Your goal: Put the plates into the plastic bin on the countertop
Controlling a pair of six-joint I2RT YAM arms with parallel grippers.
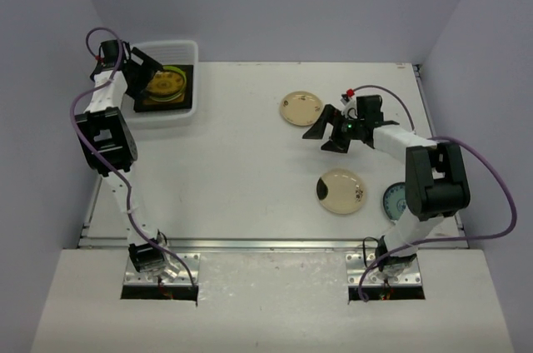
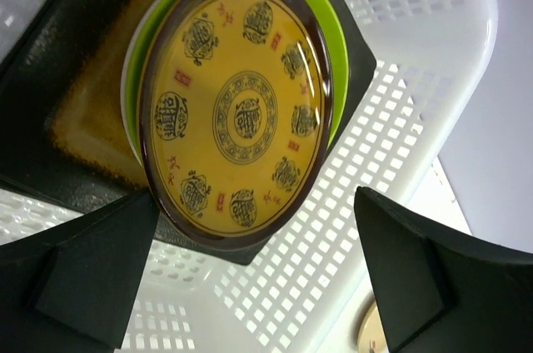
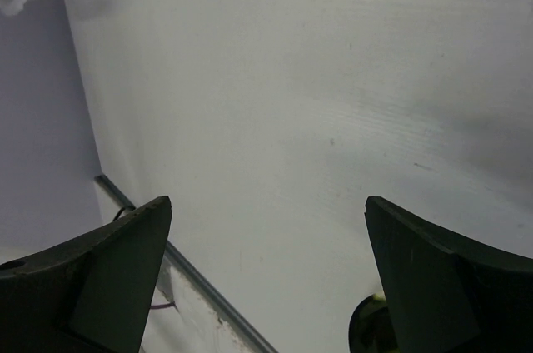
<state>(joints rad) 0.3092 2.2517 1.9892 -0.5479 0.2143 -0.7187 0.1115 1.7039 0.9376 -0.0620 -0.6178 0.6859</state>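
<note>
Yellow patterned plate (image 2: 237,111) lies topmost in bin (image 2: 416,78) | left claw (image 2: 258,245) spread, empty

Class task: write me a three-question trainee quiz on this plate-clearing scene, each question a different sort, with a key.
1. True or false: the left end effector and right end effector are both open.
2. Which plate tops the stack in the plastic bin? A cream; B brown-yellow patterned plate; C blue-patterned.
3. How many plates lie on the countertop outside the bin?
Key: 1 true; 2 B; 3 three (two cream plates, one blue-patterned plate).
</note>
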